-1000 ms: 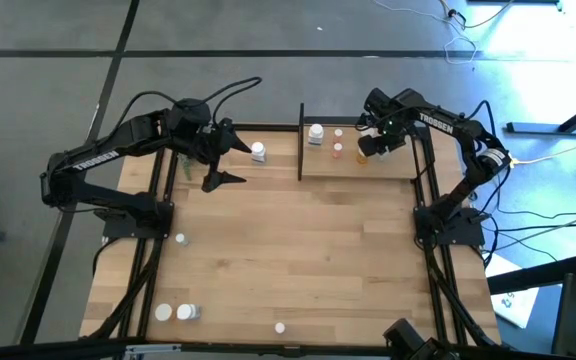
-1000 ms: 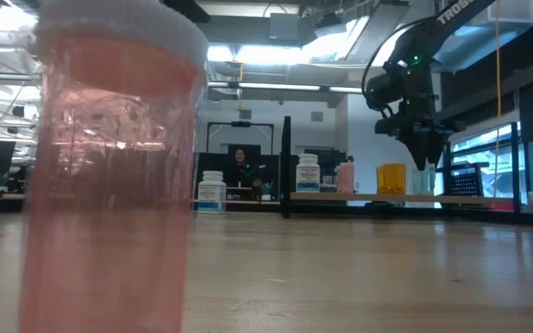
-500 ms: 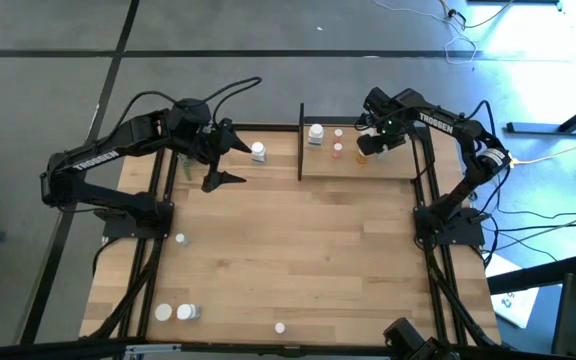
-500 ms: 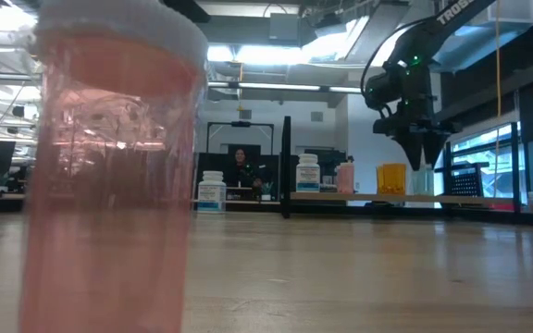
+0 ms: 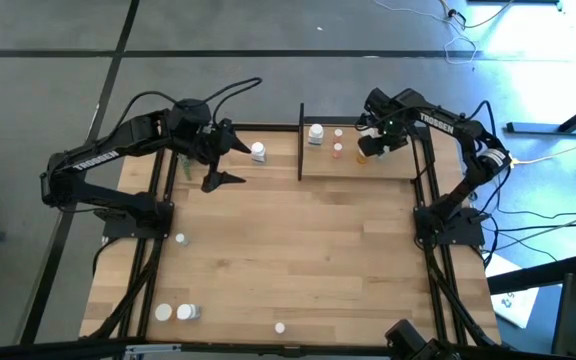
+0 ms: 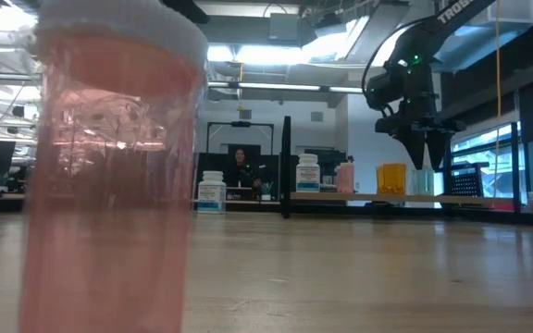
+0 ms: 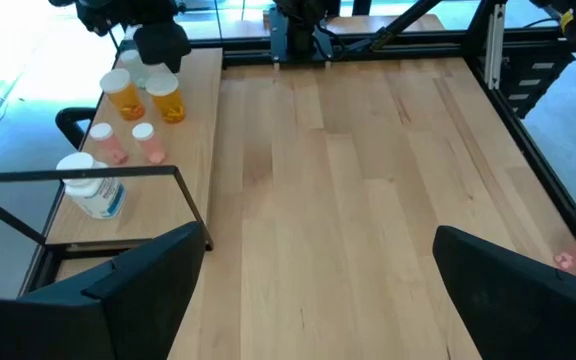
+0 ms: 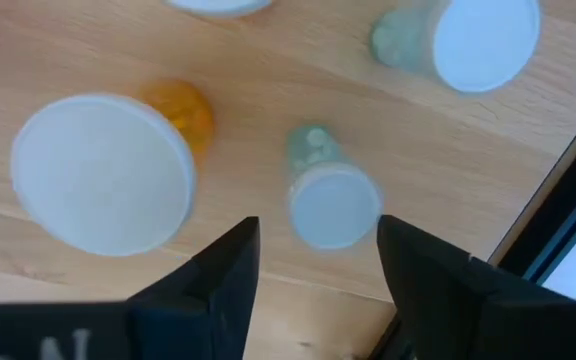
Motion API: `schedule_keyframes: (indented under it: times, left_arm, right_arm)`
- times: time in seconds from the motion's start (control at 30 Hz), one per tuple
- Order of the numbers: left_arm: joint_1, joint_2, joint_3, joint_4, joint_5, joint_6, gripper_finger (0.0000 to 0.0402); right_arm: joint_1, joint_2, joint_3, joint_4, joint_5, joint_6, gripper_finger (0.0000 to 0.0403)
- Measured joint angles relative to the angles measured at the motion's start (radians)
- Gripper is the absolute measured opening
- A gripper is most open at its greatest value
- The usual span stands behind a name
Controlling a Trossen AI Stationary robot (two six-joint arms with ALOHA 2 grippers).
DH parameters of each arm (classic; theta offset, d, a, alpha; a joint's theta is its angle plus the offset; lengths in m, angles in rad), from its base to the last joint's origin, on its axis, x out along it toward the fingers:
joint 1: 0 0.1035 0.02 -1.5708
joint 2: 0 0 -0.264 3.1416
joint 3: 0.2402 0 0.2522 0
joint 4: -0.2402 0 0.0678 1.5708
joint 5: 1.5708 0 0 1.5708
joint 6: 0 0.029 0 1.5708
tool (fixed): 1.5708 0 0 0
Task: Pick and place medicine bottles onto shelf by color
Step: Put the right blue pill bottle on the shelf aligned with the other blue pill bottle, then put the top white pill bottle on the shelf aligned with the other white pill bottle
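Now we see the right hand over the shelf, fingers parted around a green bottle (apparently just released); next, lift clear.

A wooden worktop was seen bearing scattered white-capped bottles near its front; on the shelf at its far edge, several small bottles were stood.

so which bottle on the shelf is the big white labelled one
The white bottle standing nearest the black post, at the shelf's left end; the pink and orange ones beside it are smaller.
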Motion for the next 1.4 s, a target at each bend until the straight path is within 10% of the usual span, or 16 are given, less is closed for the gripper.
schedule_keyframes:
  times: [0.53, 0.87, 1.4]
  left_arm:
    - [0.000, 0.000, 0.000, -0.048, -0.058, -0.014, 0.0387]
    - [0.000, 0.000, 0.000, -0.166, -0.149, -0.145, 0.0387]
    - [-0.066, 0.000, 0.000, -0.620, -0.182, -0.758, 0.0387]
  right_arm:
    - [0.012, -0.211, 0.002, 0.011, 0.001, 0.020, 0.0205]
    - [0.308, -0.441, 0.002, 0.256, -0.005, -0.089, 0.0205]
    - [0.662, -0.467, 0.002, 0.580, -0.010, -0.364, 0.0205]
